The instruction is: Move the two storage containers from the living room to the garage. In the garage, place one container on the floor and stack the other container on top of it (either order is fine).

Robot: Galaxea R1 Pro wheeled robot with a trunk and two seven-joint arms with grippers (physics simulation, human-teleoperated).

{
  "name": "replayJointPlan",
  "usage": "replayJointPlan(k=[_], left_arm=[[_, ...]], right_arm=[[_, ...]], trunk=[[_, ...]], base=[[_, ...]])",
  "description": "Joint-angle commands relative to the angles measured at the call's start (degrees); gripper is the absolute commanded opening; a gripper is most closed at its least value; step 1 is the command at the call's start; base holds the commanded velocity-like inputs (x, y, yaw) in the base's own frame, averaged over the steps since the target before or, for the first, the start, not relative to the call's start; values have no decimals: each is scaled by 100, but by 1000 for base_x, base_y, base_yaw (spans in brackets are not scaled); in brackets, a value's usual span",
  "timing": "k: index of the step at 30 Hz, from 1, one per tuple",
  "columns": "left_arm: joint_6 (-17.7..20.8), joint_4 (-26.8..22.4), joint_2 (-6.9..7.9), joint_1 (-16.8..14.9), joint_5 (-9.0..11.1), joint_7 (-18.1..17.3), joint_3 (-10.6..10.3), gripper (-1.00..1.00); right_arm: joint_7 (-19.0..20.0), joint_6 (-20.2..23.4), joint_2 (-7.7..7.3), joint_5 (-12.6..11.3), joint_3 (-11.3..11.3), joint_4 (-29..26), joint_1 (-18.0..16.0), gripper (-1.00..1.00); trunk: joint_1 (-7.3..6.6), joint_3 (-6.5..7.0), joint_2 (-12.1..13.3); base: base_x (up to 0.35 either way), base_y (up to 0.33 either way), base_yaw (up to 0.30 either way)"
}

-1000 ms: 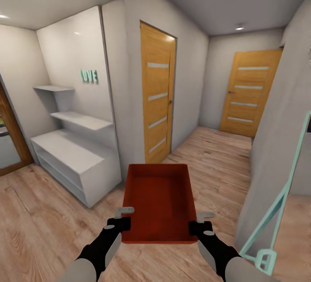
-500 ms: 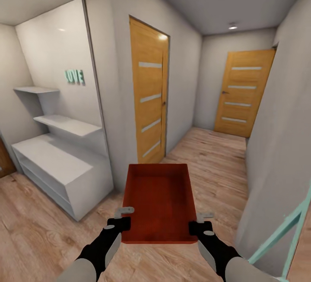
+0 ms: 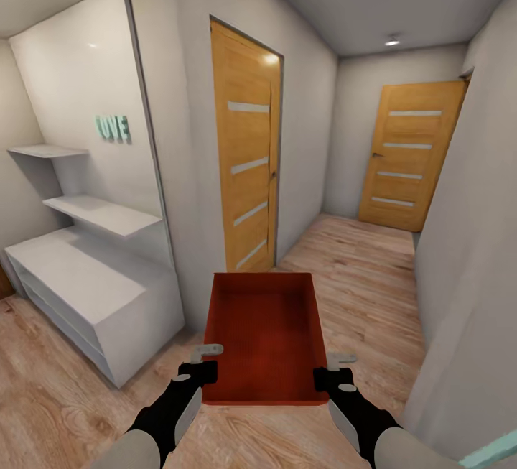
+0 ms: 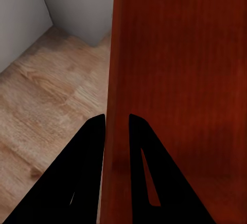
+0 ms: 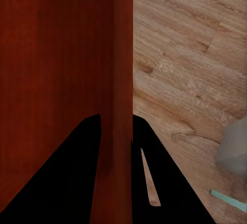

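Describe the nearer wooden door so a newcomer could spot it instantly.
Start at the white shelf unit on the hall's left. Just past the wall corner beside it stands the nearer door, honey-coloured wood with frosted horizontal slits. Unlike the far door, which closes the corridor's end, it sits in the left wall, directly beyond the held storage container.

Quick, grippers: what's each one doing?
Left gripper: shut on the container's side wall.
Right gripper: shut on its opposite wall.

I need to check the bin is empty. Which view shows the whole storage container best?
The head view: the storage container shows whole, open and empty. Each wrist view shows just one red wall, clamped between that gripper's fingers.
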Motion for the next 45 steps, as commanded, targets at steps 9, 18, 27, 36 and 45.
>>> replayJointPlan(k=[9,18,27,36,45], left_arm=[[41,-31,37,0,-85,336,204,-100],[41,-35,37,0,-85,335,204,-100],[41,-36,37,0,-83,335,204,-100],[41,-36,36,0,-83,336,204,-100],[41,-36,34,0,-83,339,204,-100]], right_arm=[[5,12,-2,-113,-38,-9,-3,-100],[5,12,-4,-113,-37,-9,-3,-100],[5,10,-4,-113,-40,-9,-3,-100],[-10,4,-6,-113,-45,-9,-3,-100],[-13,3,-8,-113,-45,-9,-3,-100]], trunk=[[5,-2,-4],[5,-2,-4],[5,-2,-4],[5,-2,-4],[5,-2,-4]], base=[[323,0,-189],[323,0,-193],[323,0,-14],[323,0,-1],[323,0,-1]])
